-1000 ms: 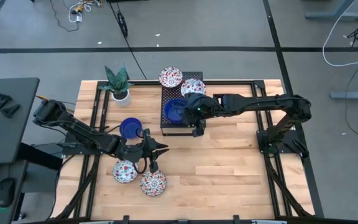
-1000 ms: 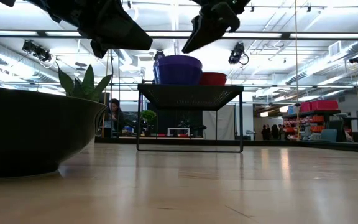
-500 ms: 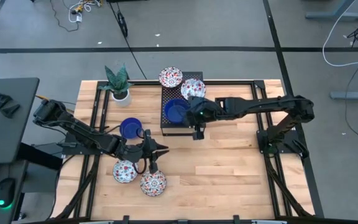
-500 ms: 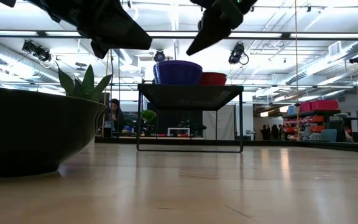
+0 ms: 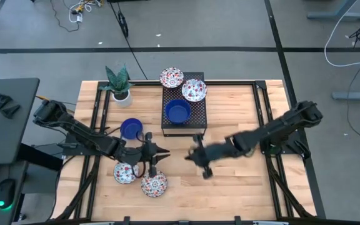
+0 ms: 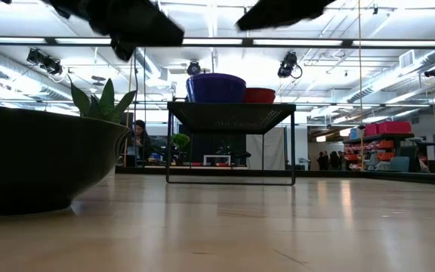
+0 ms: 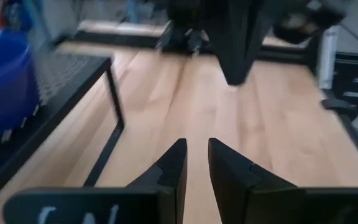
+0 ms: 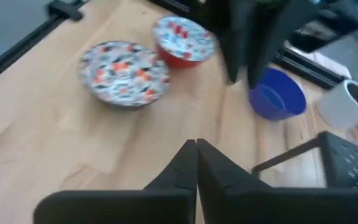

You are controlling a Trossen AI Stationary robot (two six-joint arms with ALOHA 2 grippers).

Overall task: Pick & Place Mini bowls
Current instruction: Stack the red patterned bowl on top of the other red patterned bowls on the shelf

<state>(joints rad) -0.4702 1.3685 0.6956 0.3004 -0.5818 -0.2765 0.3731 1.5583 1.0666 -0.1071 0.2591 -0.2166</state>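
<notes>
Counter [image 5: 230, 187]: pale wood boards with a black frame along its edges, seen from above.
Black box [image 5: 195, 115]: perforated top, raised on thin legs, toward 12 o'clock on the counter; in the low view it stands as a small black stand.
Plant pot [image 5: 122, 95]: white, with green leaves, at about 10 o'clock from the counter's middle, beside the black box.
Blue bowl on box [image 5: 178, 112]: sits on the box's near half, well apart from both hands, at about 11 o'clock from the right hand.
Patterned bowl on box [image 5: 194, 90]: on the box's far half, at 1 o'clock from the blue bowl on box.
Patterned bowl at box edge [image 5: 171, 77]: at the box's far left corner, overlapping its edge.
Blue bowl on counter [image 5: 130, 129]: on the wood just left of the box, at about 11 o'clock from the left hand, near it.
Two patterned bowls in front [image 5: 154, 184]: side by side on the wood, one directly at 6 o'clock from the left hand, the other [image 5: 125, 173] at about 8 o'clock, both just beside it.
Left hand [image 5: 153, 154]: above the counter near its left front, fingers a narrow gap apart, holding nothing.
Right hand [image 5: 202, 164]: above bare wood near the counter's middle, at 3 o'clock from the left hand, fingers pressed together, empty; the front patterned bowls lie at about 8 o'clock from it, apart.
</notes>
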